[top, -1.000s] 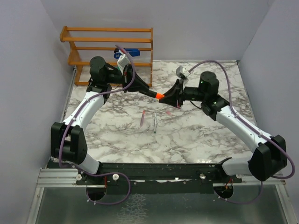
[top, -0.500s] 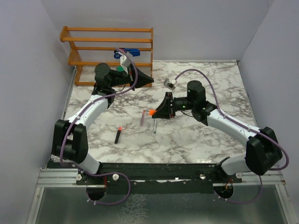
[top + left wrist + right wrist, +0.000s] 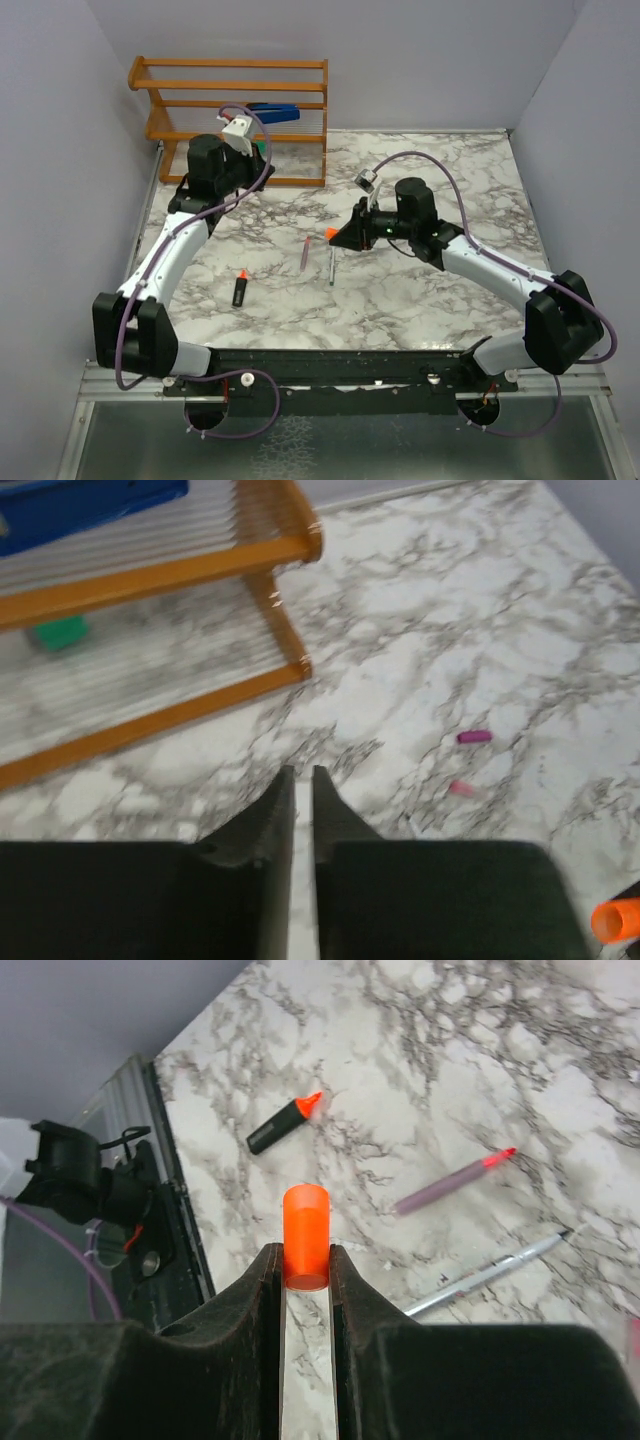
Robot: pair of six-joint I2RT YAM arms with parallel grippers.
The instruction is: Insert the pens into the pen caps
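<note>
Evidently we are between steps: our right hand point(image 3: 306, 1260) is clamped on the orange cap point(image 3: 306, 1236), holding it above the counter point(image 3: 420, 290), while the black marker point(image 3: 240, 288) that it belongs to lies loose on the marble, well to the left of that cap and nearer the arm bases. Our left hand point(image 3: 303, 790) is clenched with nothing between its fingers, up by the wooden rack point(image 3: 230, 100), far from the marker.

The pink pen point(image 3: 305, 255) and the silver pen point(image 3: 331, 266) lie side by side just left of and below the orange cap. The purple cap point(image 3: 474, 737) and the pink cap point(image 3: 461, 788) sit close together on the marble, on the far side of the orange cap from the rack.

By our judgement, the next move calls for the left hand to unclench, come down on the marker and lift it, orange tip toward the held cap.

From the overhead view the two slim caps are hidden behind the right arm. How deep the cap's bore runs we cannot tell, and the left wrist picture is blurred.
</note>
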